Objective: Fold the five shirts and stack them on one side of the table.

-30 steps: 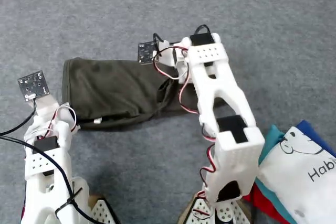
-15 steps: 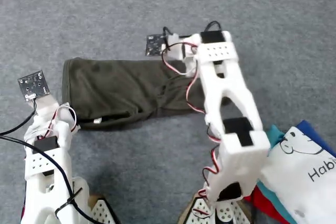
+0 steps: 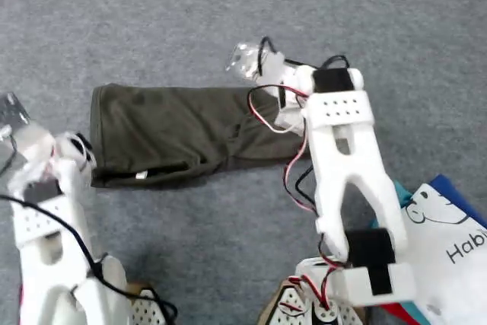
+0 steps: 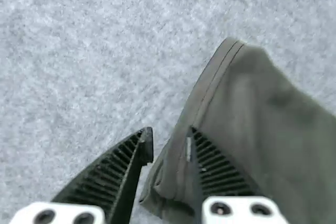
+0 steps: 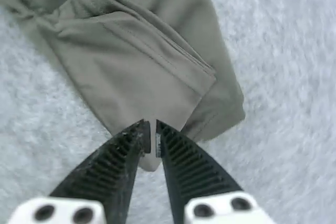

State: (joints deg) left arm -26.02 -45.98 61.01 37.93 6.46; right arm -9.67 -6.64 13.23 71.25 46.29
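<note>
Our left claw (image 4: 169, 139) hangs low over the grey bench (image 4: 79, 51), jaws a little apart, with one finger over the corner of the olive shirt (image 4: 262, 129) and the other just off the cloth. The shirt lies flat from this claw across to the right claw (image 5: 151, 128), whose jaws hang shut above it. Nearer us than that claw, beside the arm's base, sits a pile of shirts (image 3: 437, 245).

Beneath the right arm (image 3: 342, 150) we lose the green shirt's (image 3: 167, 131) end; the picture's edge cuts the shirt pile (image 3: 441, 241) at the table's (image 3: 152, 20) right near corner.
</note>
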